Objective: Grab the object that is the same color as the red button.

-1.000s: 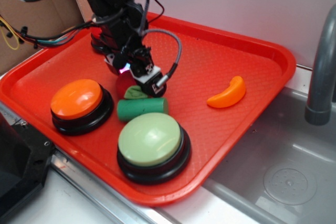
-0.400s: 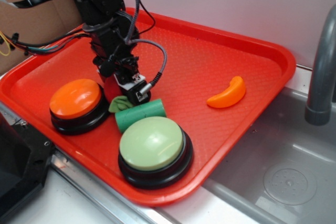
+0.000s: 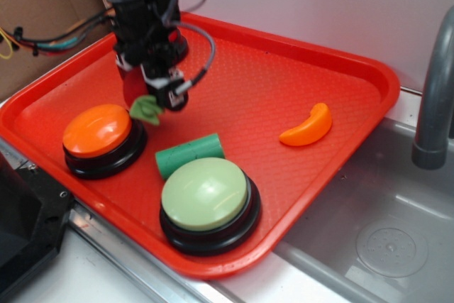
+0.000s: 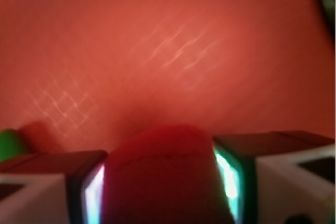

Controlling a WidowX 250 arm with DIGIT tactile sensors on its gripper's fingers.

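While gripped, fruit half behind fingers

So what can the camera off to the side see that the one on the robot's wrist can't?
Only the exterior view shows the orange button, the pale-green button, the orange crescent, the fruit's green leaf, the sink and the arm itself. Only the wrist view shows the two fingers pressed against both sides of the dark-red toy fruit. Both show the fruit held in the gripper, the red tray and the green cylinder.

No legible text, labels or nos. anywhere (wrist view too blurry).
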